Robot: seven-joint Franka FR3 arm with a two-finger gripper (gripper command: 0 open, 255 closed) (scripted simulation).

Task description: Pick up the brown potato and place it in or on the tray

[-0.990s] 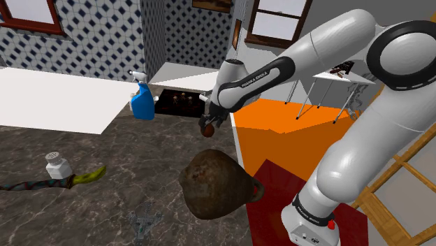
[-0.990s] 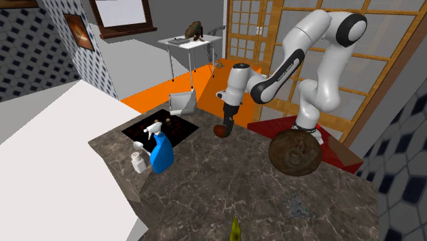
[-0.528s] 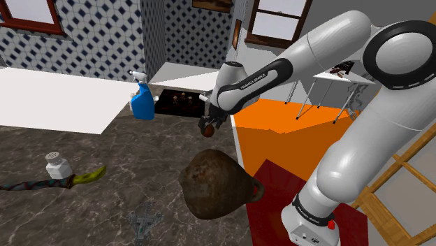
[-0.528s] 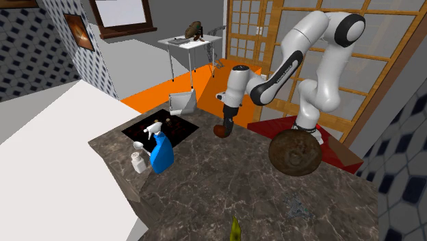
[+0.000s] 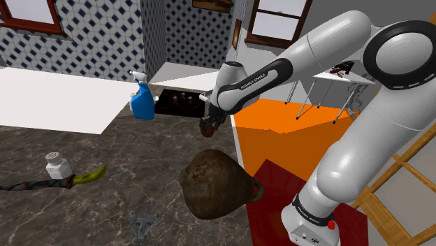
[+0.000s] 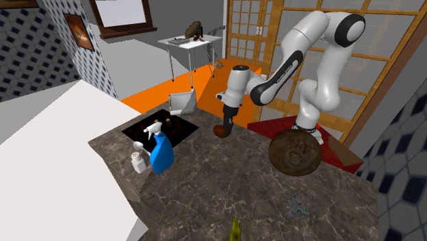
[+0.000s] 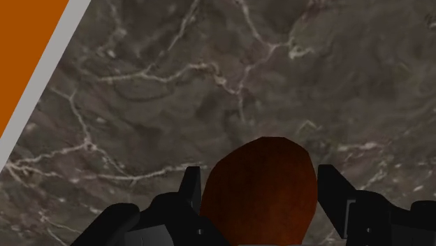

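Shoulder view: the gripper (image 5: 208,128) pinches the potato (image 5: 207,130) on the counter, short of the tray (image 5: 162,109). Second exterior view: the potato (image 6: 221,130) rests some way from the tray, on the counter (image 6: 226,179). Wrist view: both fingers (image 7: 334,185) clasp its flanks. It looks firm, light and rounded, so it might slip; a grip across the middle suits.

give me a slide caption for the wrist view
Black gripper clasping a reddish-brown potato on the dark veined marble counter.
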